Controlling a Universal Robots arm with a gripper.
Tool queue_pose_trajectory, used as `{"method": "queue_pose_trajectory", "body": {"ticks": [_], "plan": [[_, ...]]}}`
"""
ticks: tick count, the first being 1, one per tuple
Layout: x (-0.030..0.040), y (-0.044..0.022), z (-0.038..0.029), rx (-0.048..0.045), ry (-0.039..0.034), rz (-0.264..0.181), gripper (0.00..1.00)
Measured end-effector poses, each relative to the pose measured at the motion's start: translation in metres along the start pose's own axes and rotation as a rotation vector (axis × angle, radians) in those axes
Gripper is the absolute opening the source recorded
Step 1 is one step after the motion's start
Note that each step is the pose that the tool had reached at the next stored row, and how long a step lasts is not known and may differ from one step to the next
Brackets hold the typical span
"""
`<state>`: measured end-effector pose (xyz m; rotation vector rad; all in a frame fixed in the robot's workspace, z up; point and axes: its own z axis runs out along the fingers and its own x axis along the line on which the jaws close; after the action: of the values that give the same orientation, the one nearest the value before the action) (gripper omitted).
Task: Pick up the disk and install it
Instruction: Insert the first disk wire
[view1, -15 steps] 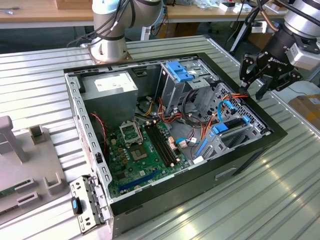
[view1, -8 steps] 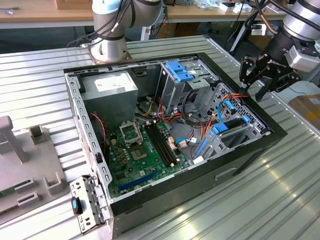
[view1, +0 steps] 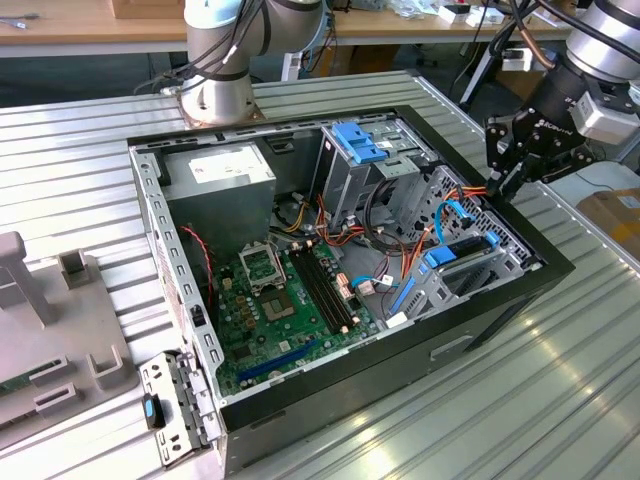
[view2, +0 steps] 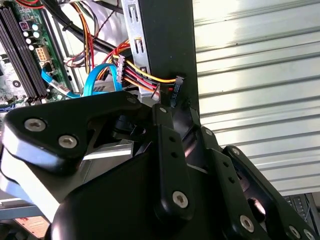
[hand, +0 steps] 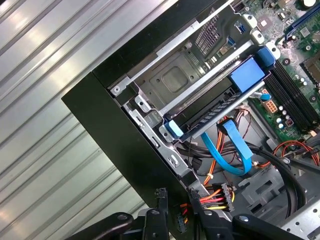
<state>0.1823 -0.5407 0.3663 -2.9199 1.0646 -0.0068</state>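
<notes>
We see the gripper (view1: 497, 178) at the rim of the open case (view1: 330, 398), on the exterior view's right. It hangs just above the case wall, close to a bunch of red, yellow and black wires (hand: 215, 195). In both wrist views the jaws point at a small black plug (view2: 174, 92) on the end of those wires. The plug sits right at the tips, but we cannot tell if the jaws are pinching it or only near it. We also cannot tell how far apart they are.

The disk (hand: 212, 114) is not in the jaws. It sits inside the case in the metal bay by the front wall, near the gripper, with its blue frame around it. In the first wrist view we see it edge on, a dark strip with blue ends. A flat blue cable (hand: 235, 150) loops just beside it.

A grey box (view1: 220, 170) in the far corner has a white sticker, and its writing is too small to read. The case stands on a ribbed metal worktop (view1: 520, 400).
</notes>
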Motion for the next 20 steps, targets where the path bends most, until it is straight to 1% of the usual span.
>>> {"method": "queue_pose_trajectory", "body": {"ticks": [10, 11, 12, 13, 14, 20], "plan": [[0.0008, -0.0007, 0.0000, 0.0000, 0.0000, 0.000, 0.29], [0.0008, -0.0007, 0.0001, 0.0000, 0.0000, 0.000, 0.28], [0.0008, -0.0007, -0.0001, -0.0002, 0.0002, 0.000, 0.21], [0.0009, -0.0007, -0.0001, -0.0002, 0.0003, 0.000, 0.21], [0.0009, -0.0007, -0.0001, -0.0002, 0.0002, 0.000, 0.17], [0.0009, -0.0008, 0.0001, 0.0000, 0.0000, 0.000, 0.17]]}}
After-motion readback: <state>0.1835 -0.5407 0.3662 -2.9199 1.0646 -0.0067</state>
